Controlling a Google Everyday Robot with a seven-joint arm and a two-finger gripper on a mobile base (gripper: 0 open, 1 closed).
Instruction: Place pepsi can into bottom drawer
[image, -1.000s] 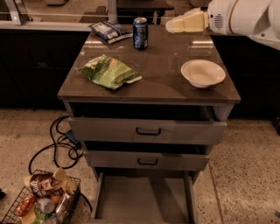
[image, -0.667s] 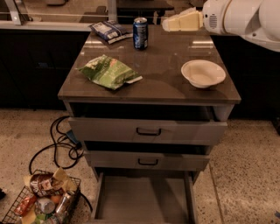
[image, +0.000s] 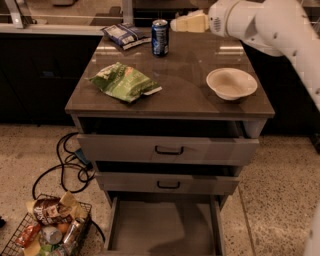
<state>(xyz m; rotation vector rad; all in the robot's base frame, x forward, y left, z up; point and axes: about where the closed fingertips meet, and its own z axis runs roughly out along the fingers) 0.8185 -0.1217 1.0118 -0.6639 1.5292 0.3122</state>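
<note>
Dark-blue cylindrical pepsi can (image: 160, 37) upright near back edge of brown cabinet top (image: 185, 60), cream-coloured gripper (image: 176, 24) just right of it, apart, opening cannot be told, grey metal bottom drawer (image: 165, 227) pulled out, round white bowl (image: 231, 82) at right, wire floor basket (image: 12, 241) holding packets and cans.

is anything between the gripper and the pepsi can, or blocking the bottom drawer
Nothing visible. The gripper hangs just beside the pepsi can, with only open air between them. The bottom drawer is pulled out, its floor bare; the bowl sits off to one side.
</note>
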